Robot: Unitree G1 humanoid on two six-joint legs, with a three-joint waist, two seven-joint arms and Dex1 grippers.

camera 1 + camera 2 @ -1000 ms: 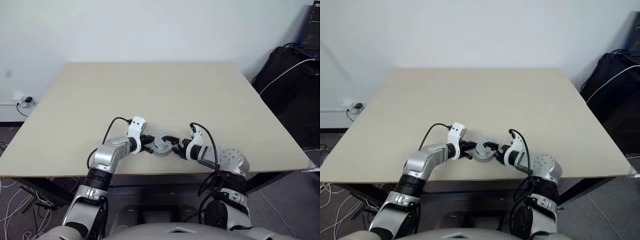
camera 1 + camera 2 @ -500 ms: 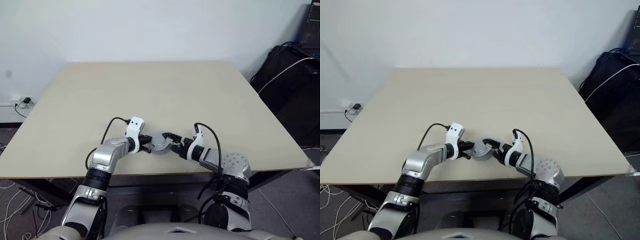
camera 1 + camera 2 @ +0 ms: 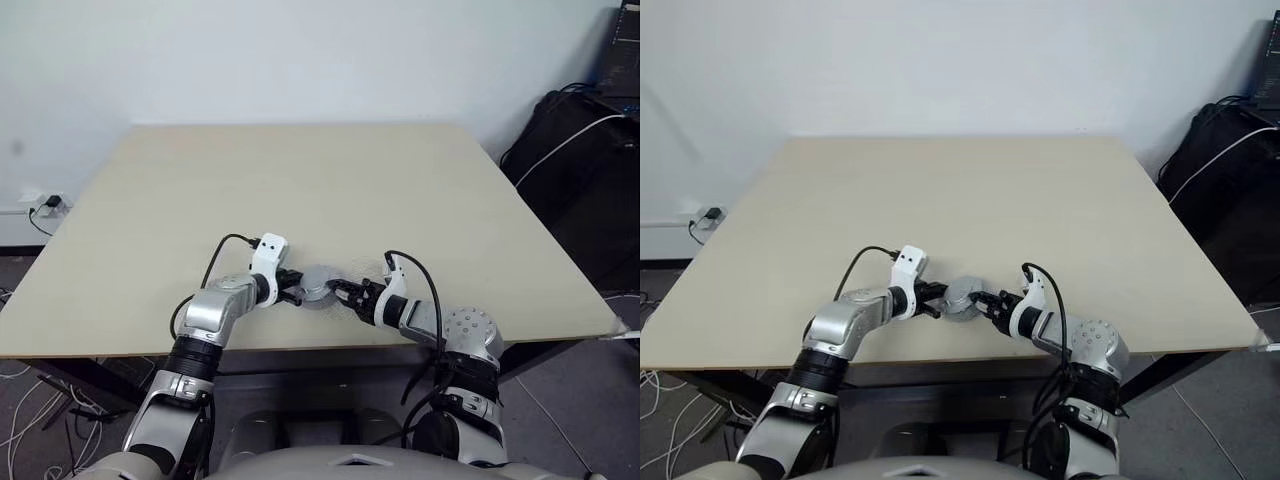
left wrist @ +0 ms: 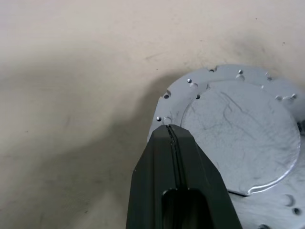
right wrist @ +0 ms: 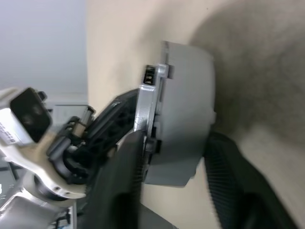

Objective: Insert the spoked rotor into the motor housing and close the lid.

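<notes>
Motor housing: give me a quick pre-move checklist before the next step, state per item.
1. Left gripper shut: ok. The fingers meet at the lid's rim.
2. Lid on the motor housing: ok. The smooth silver face covers the top, with the lid's flange against the housing wall; full seating cannot tell.
3. Right gripper around the housing: ok. One finger sits on each side of the housing; firm contact cannot tell.
4. Spoked rotor inside: cannot tell, the lid hides the interior.
5. Assembly supported by the table: cannot tell. It sits near the front edge between both grippers.
</notes>
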